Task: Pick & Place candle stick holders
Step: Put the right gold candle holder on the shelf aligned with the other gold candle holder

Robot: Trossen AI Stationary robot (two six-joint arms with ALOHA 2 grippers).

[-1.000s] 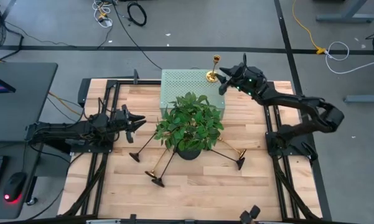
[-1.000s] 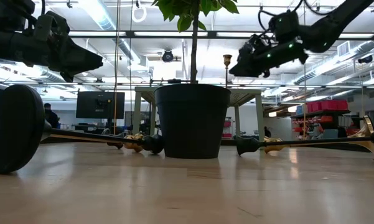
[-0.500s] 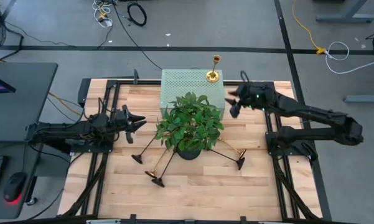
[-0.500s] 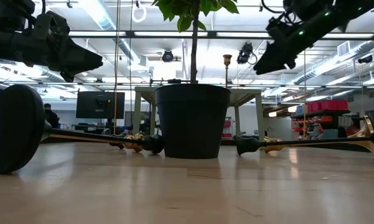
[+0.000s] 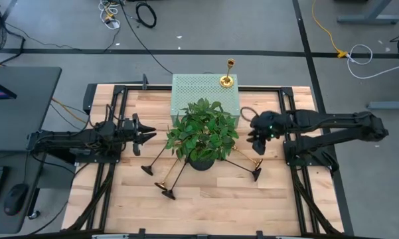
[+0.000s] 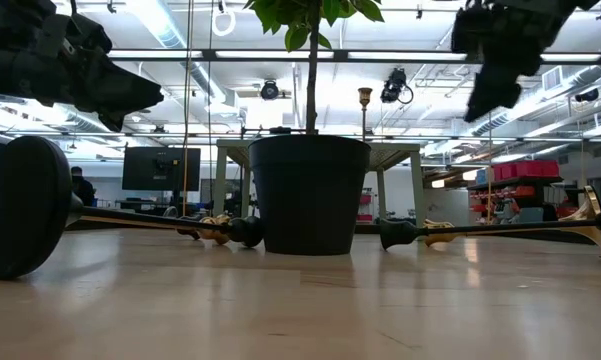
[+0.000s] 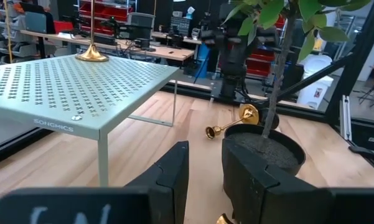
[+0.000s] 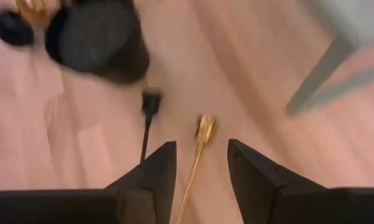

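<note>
I am holding the right end effector (image 5: 257, 135) above the wooden surface (image 5: 206, 199), just right of the potted plant (image 5: 202, 133). Its fingers (image 8: 150, 174) are standing apart with nothing between them. In its wrist view a gold candlestick (image 8: 201, 134) is lying on the wood straight ahead of the gap, with a black candlestick (image 8: 149, 109) just beside it and the black pot close behind both.

One gold holder (image 5: 226, 74) is standing upright on the pale green perforated box (image 5: 192, 89) at the back. Others are lying on their sides around the pot: a black one (image 5: 153, 159), a black one with its round base at the front (image 5: 168, 193), and a gold one (image 5: 161, 184) to the left, and a crossed black-and-gold pair (image 5: 252, 167) to the right.

The left end effector (image 5: 138, 131) is waiting left of the plant, fingers (image 7: 174, 177) partly apart and empty.

My worry is the crowding. The two stems on the right are lying so close that, coming down, I am risking pinching both, or nudging the black one so it rolls off. These thin round stems look likely to roll or slip out of a loose pinch. I am also working near the pot and leaves; a low swing could clip the foliage or shove the plant.
</note>
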